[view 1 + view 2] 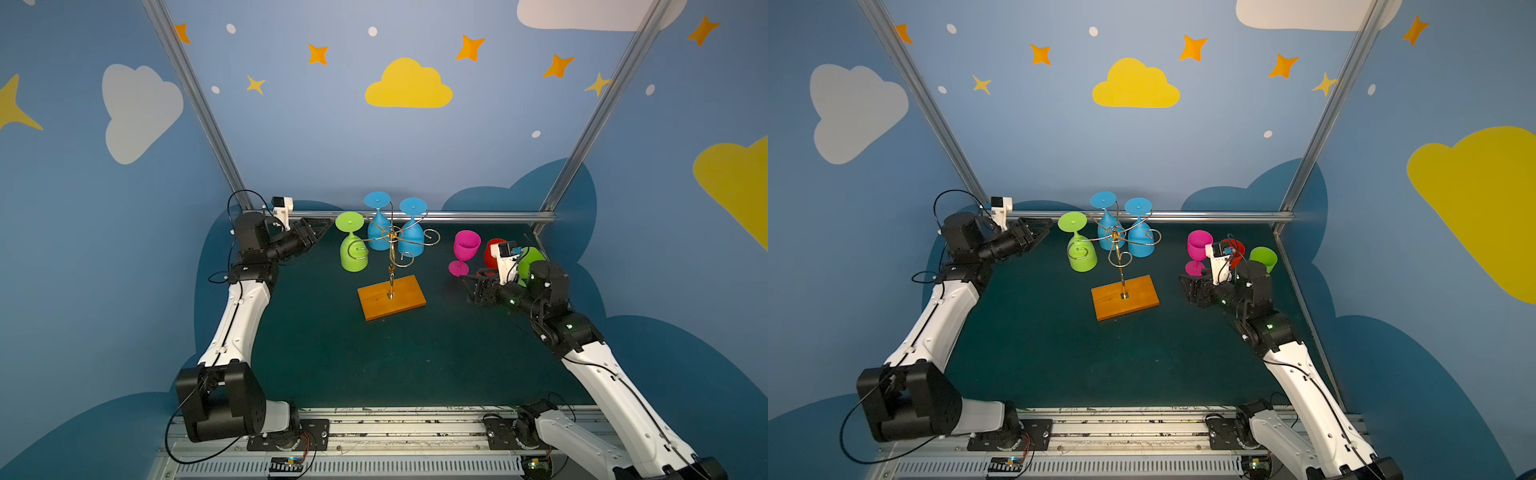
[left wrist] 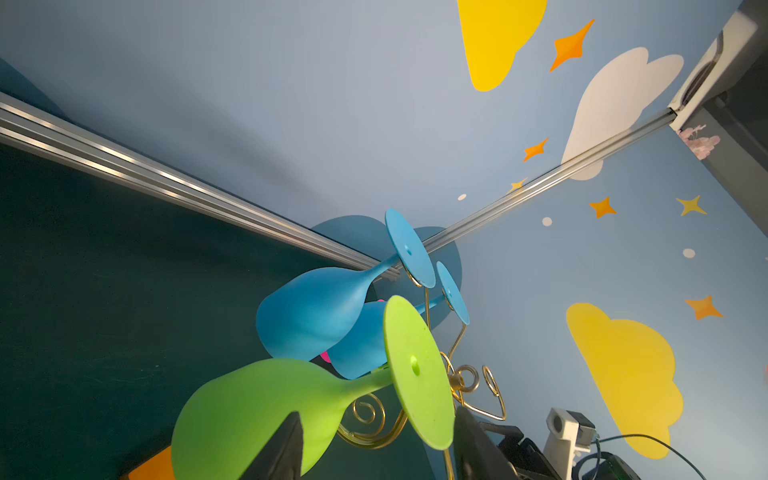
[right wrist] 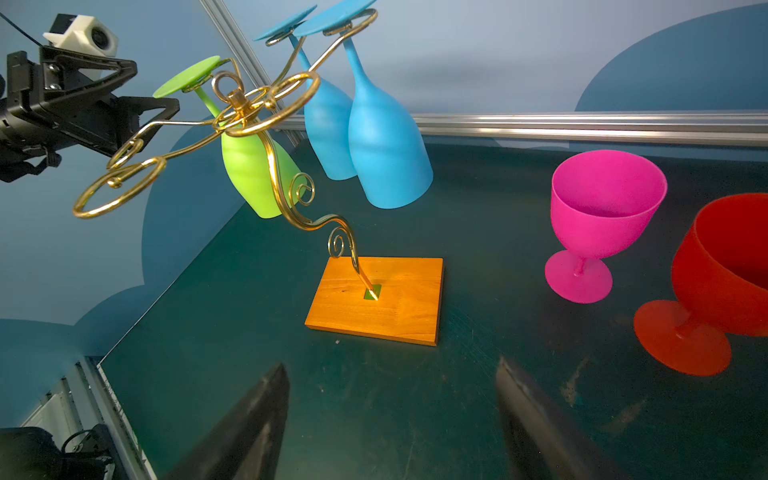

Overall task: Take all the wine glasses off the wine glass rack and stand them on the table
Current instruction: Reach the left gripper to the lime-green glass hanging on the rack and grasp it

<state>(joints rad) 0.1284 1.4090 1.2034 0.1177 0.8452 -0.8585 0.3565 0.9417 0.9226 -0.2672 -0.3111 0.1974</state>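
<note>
Stem of green wine glass (image 2: 249, 407) lies just ahead of left gripper (image 2: 376, 411), jaws parted, empty; grip there. Seems light, stiff, slick.

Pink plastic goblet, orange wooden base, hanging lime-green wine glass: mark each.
Pink goblet (image 3: 598, 232): right wrist view, bowl.
Wooden base (image 1: 409, 298): in a top view, top face.
Lime-green wine glass (image 2: 241, 411): left wrist view, bowl.

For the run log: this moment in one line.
left gripper open by hanging green wine glass | right gripper open, empty | wine glass rack upright on table | pink goblet, red goblet standing off rack
</note>
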